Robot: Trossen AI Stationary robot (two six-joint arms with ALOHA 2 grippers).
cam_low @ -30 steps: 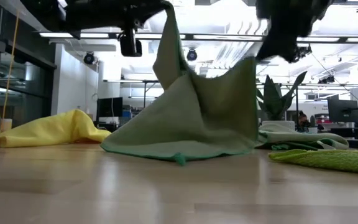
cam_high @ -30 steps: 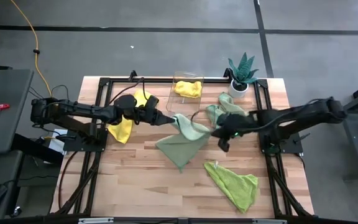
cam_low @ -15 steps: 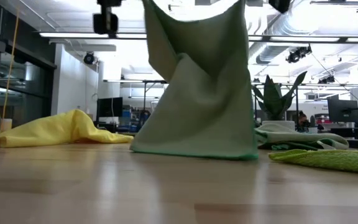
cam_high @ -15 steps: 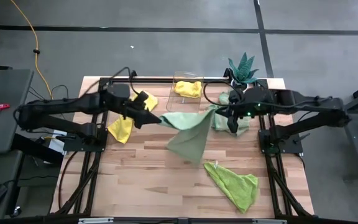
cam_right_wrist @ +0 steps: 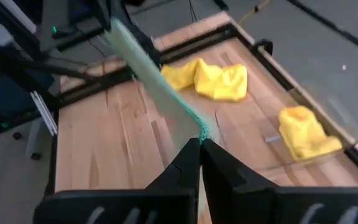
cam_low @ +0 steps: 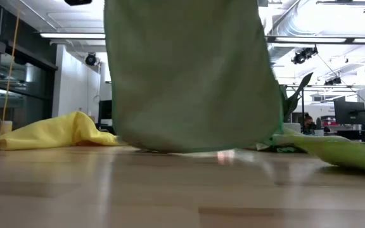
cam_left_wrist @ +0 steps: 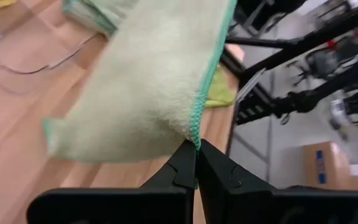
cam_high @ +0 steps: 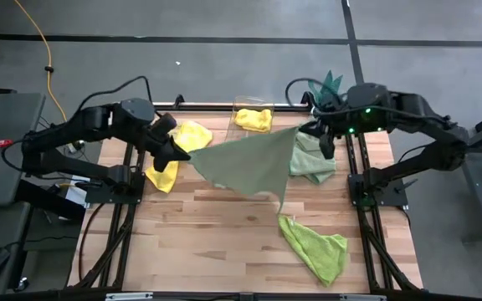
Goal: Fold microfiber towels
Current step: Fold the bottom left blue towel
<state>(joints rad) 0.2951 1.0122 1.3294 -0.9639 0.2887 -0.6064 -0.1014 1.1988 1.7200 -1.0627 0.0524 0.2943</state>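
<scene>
Both arms are raised above the worktop's far half, reaching inward from opposite sides. The left gripper is clamped tight, its fingers pressed together. The right gripper is likewise pinched closed, fingers meeting at the tips.

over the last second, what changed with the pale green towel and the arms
Both grippers, left and right, stayed shut on the pale green towel, moved apart and raised it off the table until it hangs spread. The yellow towel and clear bin stayed put, but a corner of the lime towel lifted off the table.
</scene>
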